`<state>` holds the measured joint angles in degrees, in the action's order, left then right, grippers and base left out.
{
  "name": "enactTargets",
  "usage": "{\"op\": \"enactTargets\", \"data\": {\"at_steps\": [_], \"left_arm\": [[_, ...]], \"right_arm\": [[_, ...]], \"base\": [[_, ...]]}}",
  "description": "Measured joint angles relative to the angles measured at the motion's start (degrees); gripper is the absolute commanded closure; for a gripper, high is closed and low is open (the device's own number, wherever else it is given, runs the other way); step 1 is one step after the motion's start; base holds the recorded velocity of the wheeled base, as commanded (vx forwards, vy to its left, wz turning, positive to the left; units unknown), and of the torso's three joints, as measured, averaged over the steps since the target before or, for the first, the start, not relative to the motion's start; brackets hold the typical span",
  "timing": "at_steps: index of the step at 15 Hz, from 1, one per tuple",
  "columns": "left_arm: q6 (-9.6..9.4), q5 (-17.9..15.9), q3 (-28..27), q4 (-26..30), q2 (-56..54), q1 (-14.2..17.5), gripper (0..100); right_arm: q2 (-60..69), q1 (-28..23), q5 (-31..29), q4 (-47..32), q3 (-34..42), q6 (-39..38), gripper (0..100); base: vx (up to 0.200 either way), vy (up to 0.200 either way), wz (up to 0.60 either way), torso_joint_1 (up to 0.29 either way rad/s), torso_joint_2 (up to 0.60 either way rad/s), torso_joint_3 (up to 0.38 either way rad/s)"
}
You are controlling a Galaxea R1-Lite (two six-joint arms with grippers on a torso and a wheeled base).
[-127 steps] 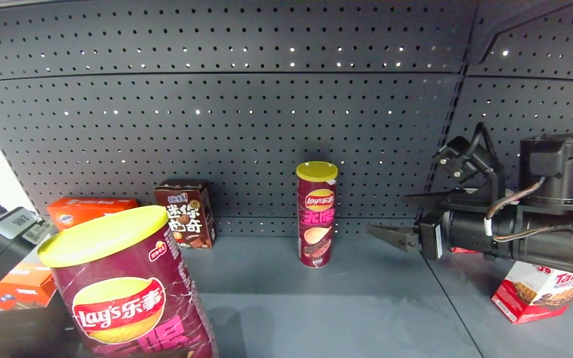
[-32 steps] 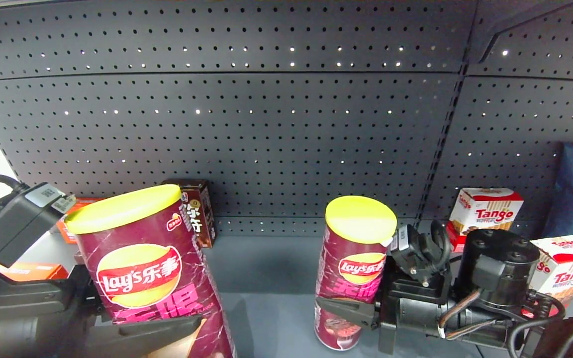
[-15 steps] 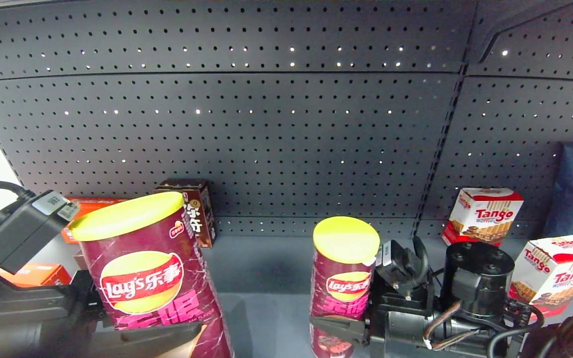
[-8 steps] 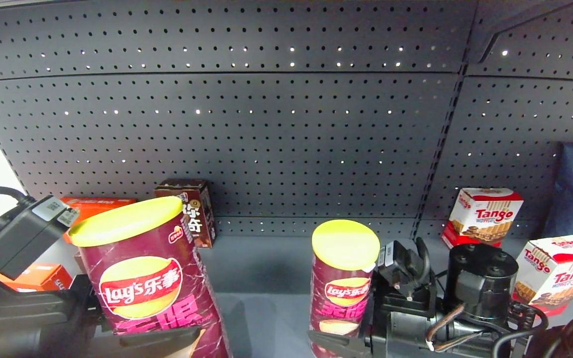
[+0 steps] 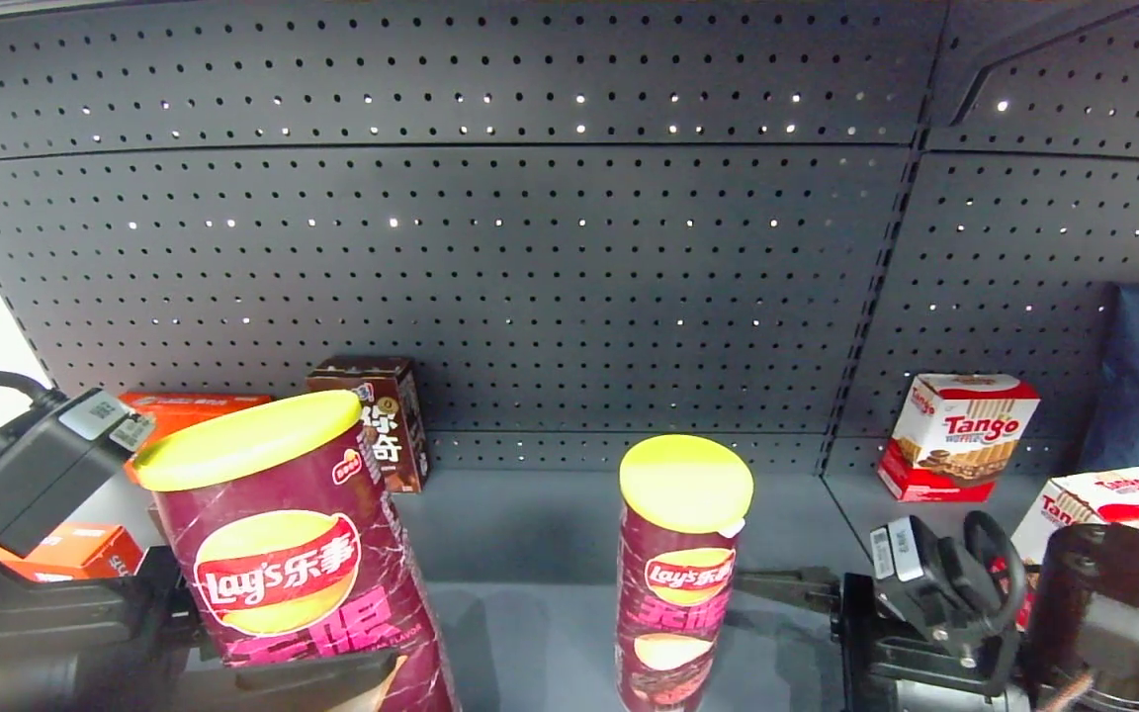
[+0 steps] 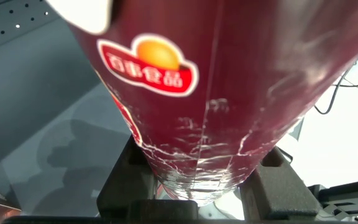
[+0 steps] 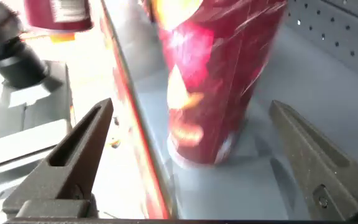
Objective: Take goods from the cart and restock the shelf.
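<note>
A dark perforated back panel rises behind a grey shelf; at the far left, two orange boxes sit against the panel; in front of them the left gripper is clamped around the lower body of a large maroon chip can, the held can, which leans with its yellow lid tipped toward the left and its base not on the shelf, as far as the head view shows; just behind it a brown box stands against the panel; to the right lies a bare stretch of shelf, then the standing can, upright near the front edge and free of any grip; the right gripper sits just to its right, spread wide, both fingers apart from the can; farther right, two red-and-white wafer boxes rest on the neighbouring bay. The step in hand looks to be shelving the held can, one can being placed already; to do it well, the left arm should first bring the can upright, since a tilted base would land on its rim and rock; the bare stretch between the brown box and the standing can seems the natural spot, far enough from both that the gripper's fingers can open without nudging either; lower until the base sits flat, then open slowly; the right gripper is best drawn straight back, because a tall, narrow can will topple at a light brush.
</note>
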<state>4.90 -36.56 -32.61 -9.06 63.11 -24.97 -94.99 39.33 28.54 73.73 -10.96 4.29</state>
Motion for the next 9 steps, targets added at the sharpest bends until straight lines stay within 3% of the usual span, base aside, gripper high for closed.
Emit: {"op": "enactTargets", "data": {"at_steps": [9], "left_arm": [[-0.01,0.0,0.1,0.0,-0.2,0.1,100]], "right_arm": [[4.4,-8.6,-2.7,-1.8,3.1,0.1,0]], "base": [[0.000,0.000,0.00,0.000,0.00,0.000]]}}
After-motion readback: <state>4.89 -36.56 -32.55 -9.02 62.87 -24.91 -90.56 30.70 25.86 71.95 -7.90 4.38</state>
